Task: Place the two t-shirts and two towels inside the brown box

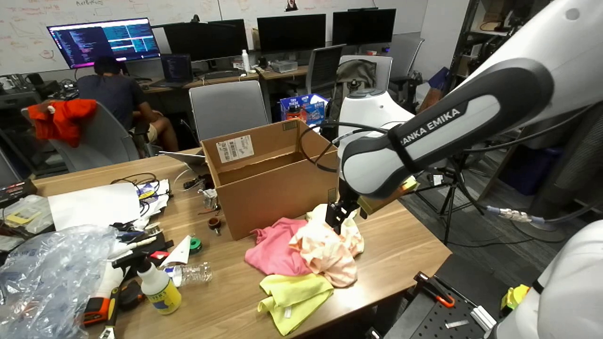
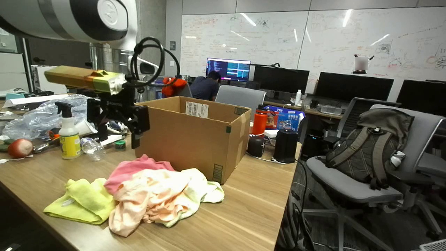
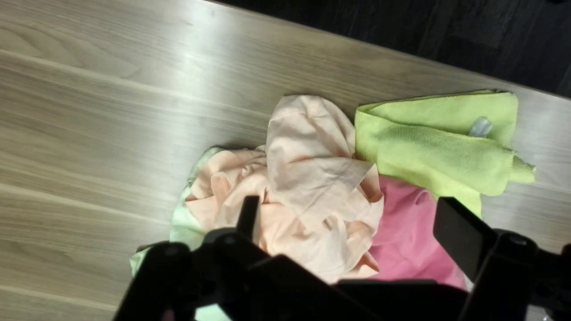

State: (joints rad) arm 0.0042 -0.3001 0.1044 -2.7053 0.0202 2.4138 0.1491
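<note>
Both t-shirts and both towels lie bunched together on the table before the brown box (image 1: 278, 202). The peach t-shirt (image 3: 312, 178) is crumpled over part of the cream-white towel (image 2: 207, 184), which peeks out along its side. Between the peach cloth and the box is the pink t-shirt (image 1: 275, 247), partly covered. The yellow-green towel (image 3: 437, 156), loosely folded, adjoins them near the table's front edge. Above the pile, in an exterior view, my gripper (image 2: 118, 141) hangs open and apart from the cloth. Its fingers (image 3: 459, 232) hold nothing. The box's floor is hidden.
The box's tall walls stand right behind the pile. A spray bottle (image 1: 160, 289), a clear plastic bottle (image 1: 195, 273) and green tape (image 1: 195, 244) stand or lie to one side, with plastic wrap (image 1: 52, 278) farther out. Past the box is a black cylinder (image 2: 286, 146).
</note>
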